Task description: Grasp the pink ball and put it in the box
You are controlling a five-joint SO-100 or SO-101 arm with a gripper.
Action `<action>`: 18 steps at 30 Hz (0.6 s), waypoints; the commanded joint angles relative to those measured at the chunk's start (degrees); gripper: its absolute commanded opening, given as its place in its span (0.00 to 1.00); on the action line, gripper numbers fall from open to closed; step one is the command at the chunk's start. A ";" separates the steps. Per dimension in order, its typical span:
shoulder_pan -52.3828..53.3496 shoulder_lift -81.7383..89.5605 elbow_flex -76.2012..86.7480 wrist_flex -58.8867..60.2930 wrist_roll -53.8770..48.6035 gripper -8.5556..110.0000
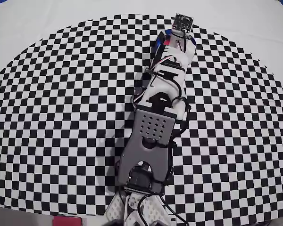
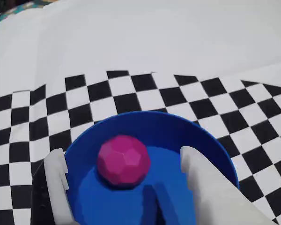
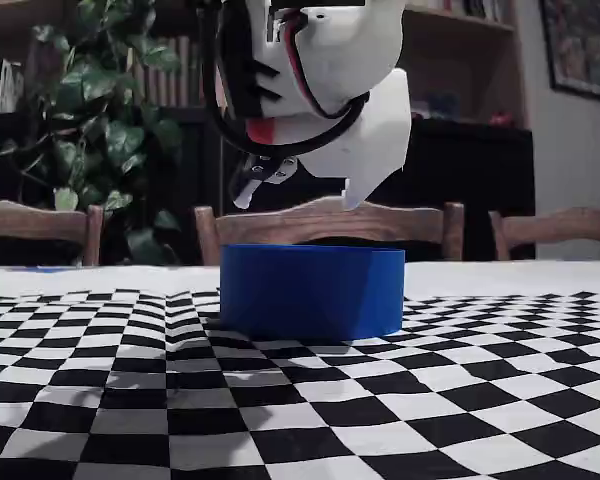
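Note:
The pink ball [image 2: 124,161] lies inside the box [image 2: 145,123], a round blue container, on its floor toward the far wall. My gripper [image 2: 122,154] is open and hovers over the box, with a white finger on each side of the ball and neither touching it. In the fixed view the gripper [image 3: 300,200] hangs just above the box [image 3: 312,290], whose wall hides the ball. In the overhead view the arm [image 1: 153,127] covers the box except for a sliver of blue [image 1: 166,33].
The box stands near the far edge of the black-and-white checkered mat [image 1: 61,117], with plain white tablecloth [image 2: 154,42] beyond. Wooden chairs [image 3: 325,222] and a plant [image 3: 110,130] stand behind the table. A red object [image 1: 66,221] lies at the near edge.

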 commanded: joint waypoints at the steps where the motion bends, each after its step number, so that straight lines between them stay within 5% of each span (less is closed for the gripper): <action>1: 0.26 2.37 -1.67 0.26 0.35 0.31; 8: -0.26 8.44 4.04 0.26 0.62 0.26; 13: -0.35 15.21 10.99 0.00 2.90 0.07; 18: -0.35 23.91 19.34 -0.09 9.84 0.07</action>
